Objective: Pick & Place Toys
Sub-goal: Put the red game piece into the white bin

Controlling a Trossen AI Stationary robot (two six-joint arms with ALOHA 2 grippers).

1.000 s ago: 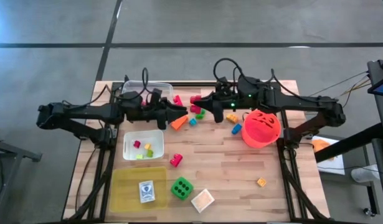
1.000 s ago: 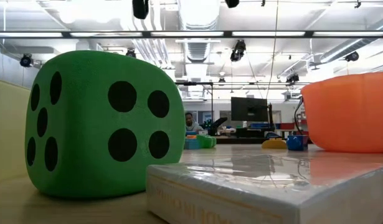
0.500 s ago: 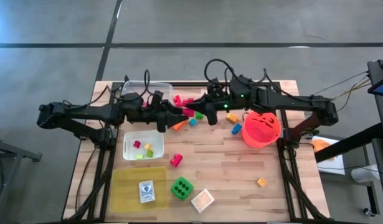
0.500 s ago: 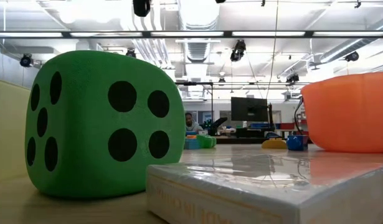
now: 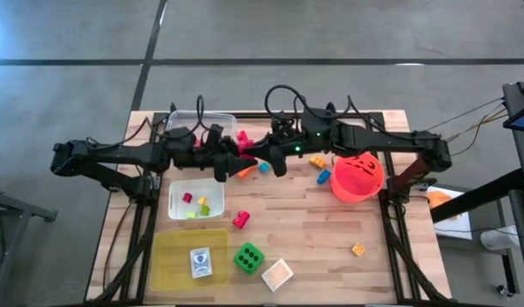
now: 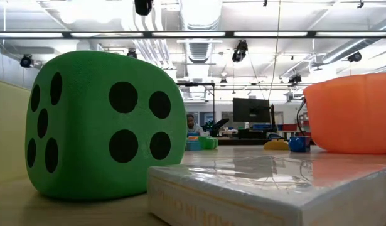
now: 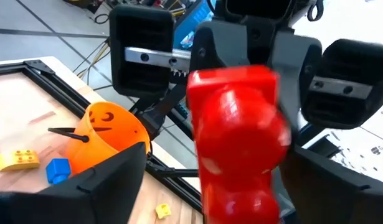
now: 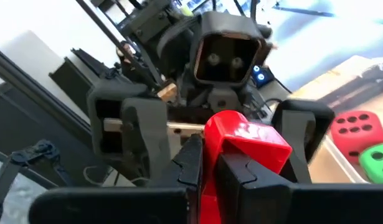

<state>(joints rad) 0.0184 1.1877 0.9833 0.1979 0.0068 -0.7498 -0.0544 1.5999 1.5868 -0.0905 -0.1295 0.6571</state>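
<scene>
Mid-handover, I judge. My right gripper (image 8: 210, 165) is clamped on the red block (image 8: 244, 146). My left gripper (image 5: 242, 159) stands wide, its fingers (image 7: 107, 180) flanking the block without touching. Both meet above the table (image 5: 313, 222), far-centre, just right of the clear tub (image 5: 202, 119). Next: close the left gripper on the block and let go with the right.

Meeting tip to tip just right of the clear tub (image 5: 200, 120): left gripper (image 5: 237, 161) and right gripper (image 5: 250, 152). Well right of it, orange bucket (image 5: 358, 176); below it, green die (image 5: 249, 257).
</scene>
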